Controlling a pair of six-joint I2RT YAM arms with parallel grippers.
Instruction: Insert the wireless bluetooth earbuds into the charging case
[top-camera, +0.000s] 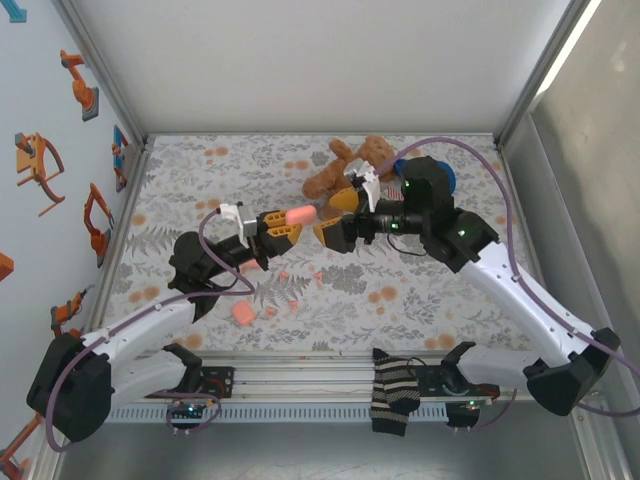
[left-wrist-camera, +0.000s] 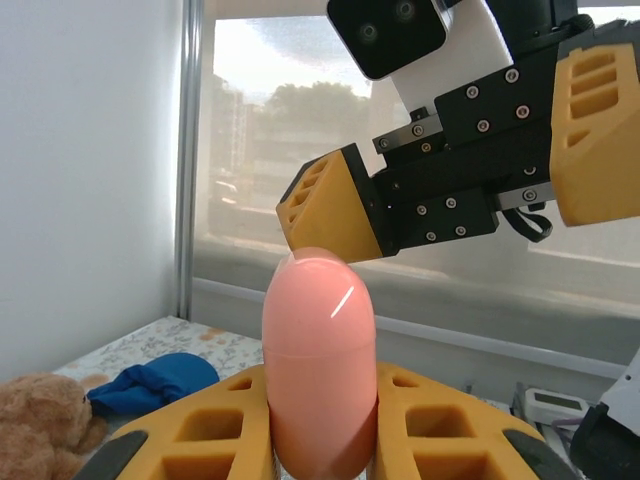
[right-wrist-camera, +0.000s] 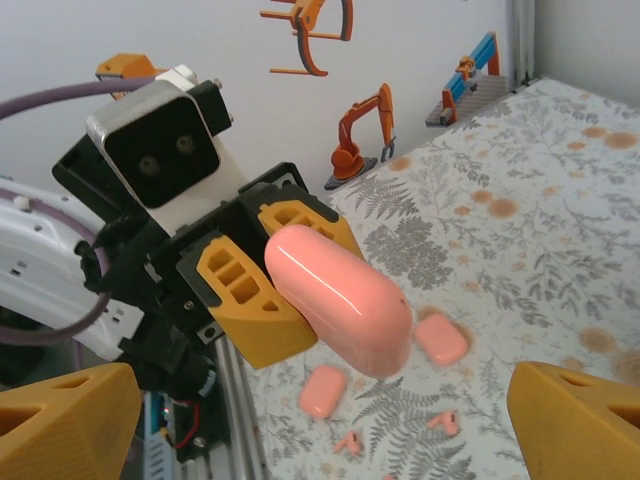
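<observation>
My left gripper is shut on a closed pink charging case and holds it in the air over the middle of the table. In the left wrist view the case stands upright between the yellow fingers. My right gripper faces it from the right, open, with its fingertips just short of the case's end. In the right wrist view the case points toward the camera between the wide-apart fingers. Tiny pink earbuds lie on the table below.
Two more pink cases lie on the floral table, one of them near the front edge. A teddy bear and a blue cloth sit at the back. A striped sock hangs over the front rail.
</observation>
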